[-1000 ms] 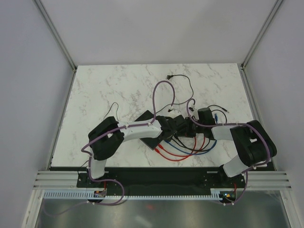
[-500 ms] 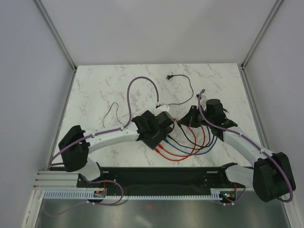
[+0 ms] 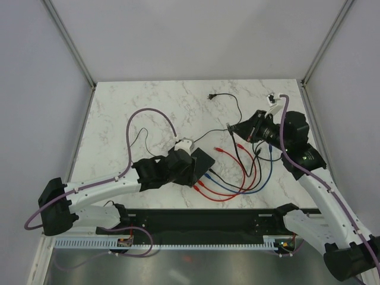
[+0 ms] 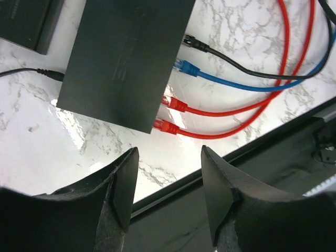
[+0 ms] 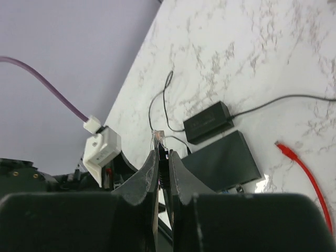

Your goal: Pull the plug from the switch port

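Note:
The switch (image 3: 203,161) is a flat matte-black box on the marble; it also shows in the left wrist view (image 4: 126,58) and the right wrist view (image 5: 223,160). One black, one blue and two red plugs (image 4: 173,102) sit in its side. My right gripper (image 3: 233,129) is raised to the right of the switch. It is shut (image 5: 163,152) on a black plug with a clear tip (image 5: 160,137), free of the switch. My left gripper (image 3: 185,169) hovers at the switch's near-left side, open and empty (image 4: 169,152).
A smaller black box (image 5: 207,122) with a thin black cord lies behind the switch. A loose red plug (image 3: 219,150) lies on the marble right of the switch. Red, blue and black cables (image 3: 237,184) loop toward the table's front edge (image 4: 252,152).
My right gripper has pulled away from the switch up to the back right, carrying the black plug. My left arm has swung back to the left and its gripper has risen over the switch.

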Motion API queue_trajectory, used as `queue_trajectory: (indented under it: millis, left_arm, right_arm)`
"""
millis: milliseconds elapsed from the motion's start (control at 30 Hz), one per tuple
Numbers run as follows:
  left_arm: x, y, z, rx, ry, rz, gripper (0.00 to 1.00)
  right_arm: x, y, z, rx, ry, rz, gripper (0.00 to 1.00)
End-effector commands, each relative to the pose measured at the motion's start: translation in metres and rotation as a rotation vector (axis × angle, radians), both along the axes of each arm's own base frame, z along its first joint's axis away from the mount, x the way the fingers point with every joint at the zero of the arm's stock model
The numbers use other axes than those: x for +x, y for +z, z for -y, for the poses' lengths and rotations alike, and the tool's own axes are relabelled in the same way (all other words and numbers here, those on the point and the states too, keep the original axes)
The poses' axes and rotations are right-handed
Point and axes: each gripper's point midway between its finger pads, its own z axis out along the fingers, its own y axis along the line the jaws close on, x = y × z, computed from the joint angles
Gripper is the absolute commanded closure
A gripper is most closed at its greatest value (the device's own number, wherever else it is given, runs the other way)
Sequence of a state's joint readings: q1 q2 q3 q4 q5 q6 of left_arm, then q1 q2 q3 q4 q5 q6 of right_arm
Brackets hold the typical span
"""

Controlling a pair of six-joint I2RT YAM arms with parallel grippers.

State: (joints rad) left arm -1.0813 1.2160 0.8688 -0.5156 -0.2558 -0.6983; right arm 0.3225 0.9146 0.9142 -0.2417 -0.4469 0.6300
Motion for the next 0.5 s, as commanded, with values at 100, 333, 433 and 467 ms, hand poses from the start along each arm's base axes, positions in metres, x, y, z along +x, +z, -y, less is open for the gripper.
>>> queue_trajectory:
  millis: [100,333,433,467]
  left_arm:
    - [-0.01,0.029,0.013,-0.207,0.002,-0.013,0.41]
    - [-0.014,0.037,0.008,-0.243,-0.005,0.004,0.41]
    - [-0.016,0.038,0.006,-0.255,-0.007,0.01,0.41]
    - [-0.016,0.038,0.005,-0.258,-0.008,0.012,0.41]
  right_arm:
    - [0.005,0.097,0.013,0.113,-0.113,0.187,1.0]
    - [0.03,0.155,0.023,0.181,-0.224,0.306,1.0]
    - [0.06,0.158,0.037,0.1,-0.339,0.318,1.0]
    - [0.075,0.149,0.039,0.065,-0.372,0.296,1.0]
